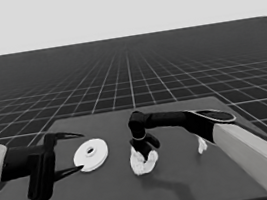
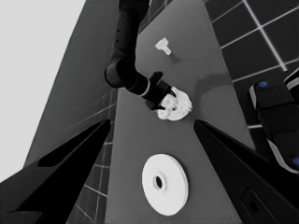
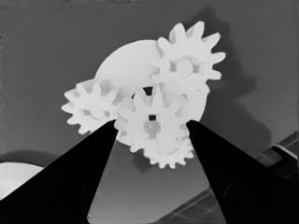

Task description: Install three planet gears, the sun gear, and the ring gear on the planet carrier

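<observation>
The smaller round part (image 1: 144,166) (image 3: 124,60), the planet carrier, lies at mid-table. Three planet gears sit on it (image 3: 187,65) (image 3: 91,109) (image 3: 173,156), the last mostly hidden. My right gripper (image 1: 144,151) (image 3: 152,123) reaches down over it, shut on a fourth small gear, the sun gear (image 3: 152,122), which hangs a little off the carrier's dark centre hole. The larger round part (image 1: 91,155) (image 2: 166,184), the ring gear with its raised hub, lies flat to the left. My left gripper (image 1: 80,151) (image 2: 152,122) waits open at the table's left end, fingers apart either side of the ring gear without holding it.
A thin white piece (image 1: 201,144) (image 2: 163,45) lies to the right of the carrier, close under my right forearm. Dark machinery with blue lights (image 2: 280,121) stands past the table's edge. The right arm's pale grey part fills the head view's lower right corner.
</observation>
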Robot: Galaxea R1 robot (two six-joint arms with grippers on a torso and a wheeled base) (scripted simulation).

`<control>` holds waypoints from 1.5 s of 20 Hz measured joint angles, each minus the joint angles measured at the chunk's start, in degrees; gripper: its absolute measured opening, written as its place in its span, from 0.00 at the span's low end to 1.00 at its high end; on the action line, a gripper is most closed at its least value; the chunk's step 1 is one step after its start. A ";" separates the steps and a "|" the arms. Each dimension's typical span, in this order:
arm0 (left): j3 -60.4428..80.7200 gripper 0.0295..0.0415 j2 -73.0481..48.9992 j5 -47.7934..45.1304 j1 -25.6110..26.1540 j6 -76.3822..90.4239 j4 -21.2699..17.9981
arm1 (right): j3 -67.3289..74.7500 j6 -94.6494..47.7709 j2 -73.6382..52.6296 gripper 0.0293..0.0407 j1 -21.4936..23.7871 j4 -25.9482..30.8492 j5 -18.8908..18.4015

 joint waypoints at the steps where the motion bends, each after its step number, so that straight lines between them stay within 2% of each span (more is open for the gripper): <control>1: 0.00 0.75 0.00 0.00 0.00 0.00 0.00 | 0.00 0.60 0.00 0.14 0.00 0.00 0.00; 8: 0.00 0.75 0.00 0.00 0.00 0.00 0.00 | 0.00 4.80 0.00 0.14 0.00 0.00 0.00; 10: 0.00 0.75 0.00 0.00 0.00 0.00 0.00 | -0.02 5.37 -0.02 0.67 -0.10 0.00 0.00; 11: 0.00 0.75 0.00 0.00 0.00 0.00 0.00 | -0.02 5.49 -0.02 0.77 -0.12 0.00 0.01; 13: 0.00 0.75 0.00 0.00 0.00 0.00 0.00 | -0.02 5.61 -0.03 0.80 -0.15 0.00 0.01; 18: 0.00 0.75 0.00 0.00 0.00 0.00 0.00 | -0.03 5.65 -0.03 0.81 -0.15 0.00 0.01; 19: 0.00 0.75 0.00 0.00 0.00 0.00 0.00 | 2.18 -16.85 -0.54 0.88 2.64 2.48 -1.49; 20: 0.00 0.75 0.00 0.00 0.00 0.00 0.00 | 3.22 -31.02 -0.71 0.86 4.83 4.06 -2.06; 21: 0.00 0.75 0.00 0.00 0.00 0.00 0.00 | 3.68 -39.47 -0.80 0.83 6.09 5.07 -2.21; 24: 0.00 0.75 0.00 0.00 0.00 0.00 0.00 | 4.05 -49.24 -0.92 0.81 7.42 6.33 -2.19; 28: 0.00 0.75 0.00 0.00 0.00 0.00 0.00 | 4.11 -51.49 -0.97 0.81 7.68 6.64 -2.14; 29: 0.00 0.75 0.00 0.00 0.00 0.00 0.00 | 30.24 -75.49 -16.82 0.98 0.55 -5.85 6.35; 30: 0.00 0.75 0.00 0.00 0.00 0.00 0.00 | 50.33 -90.69 -41.06 0.89 -6.22 -13.36 11.32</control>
